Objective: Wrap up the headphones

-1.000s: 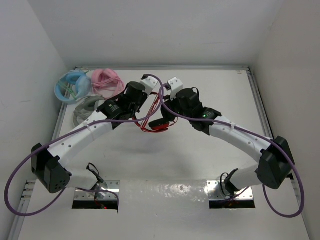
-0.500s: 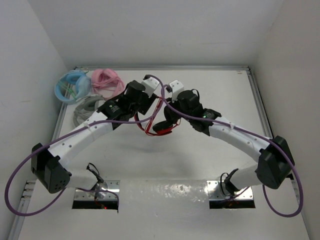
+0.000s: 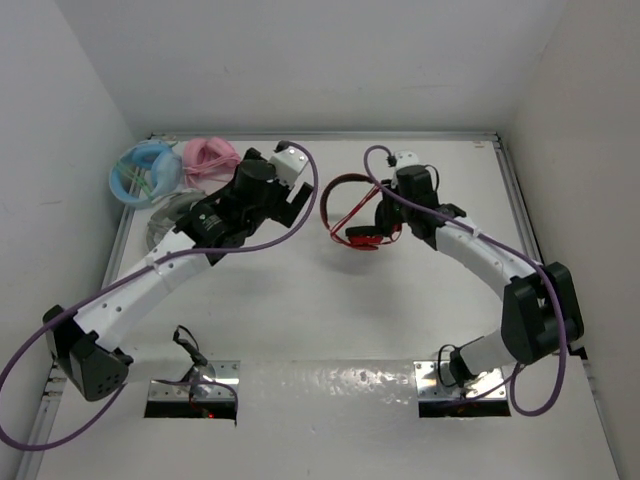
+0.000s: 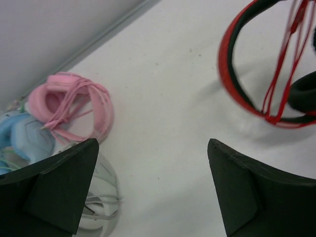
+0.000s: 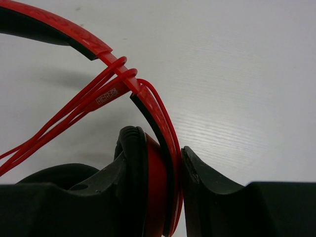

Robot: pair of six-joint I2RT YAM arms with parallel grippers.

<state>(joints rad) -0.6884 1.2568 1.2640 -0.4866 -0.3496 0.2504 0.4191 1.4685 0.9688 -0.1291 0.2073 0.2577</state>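
The headphones point(image 3: 352, 238) are on the far half of the bench point(image 3: 300, 310), a little right of centre. They are grasped by the right pincer point(image 5: 158, 168), whose jaws are clenched on one ear cup where the headband meets it. From the shadow beneath, we judge the band is lifted clear of the bench, though we cannot be sure. The left arm point(image 3: 170, 265) reaches toward the far middle, and its left pincer point(image 4: 153, 148) is released and empty. It hovers between the red band and the pink pair point(image 4: 74, 106), the blue pair point(image 4: 19, 138) and the grey pair point(image 4: 103, 197) in the far-left corner.

The thin cable point(image 5: 94, 101) already crosses the band in several strands, so we judge the wrapping done.

To do this step well, we hold the right grip firm and level so the cup does not twist out. We keep the left pincer open and clear of the band while the right carries the headphones off to the right. We leave the wrapped cable alone, because a hard pull could drag the laid loops off the band.
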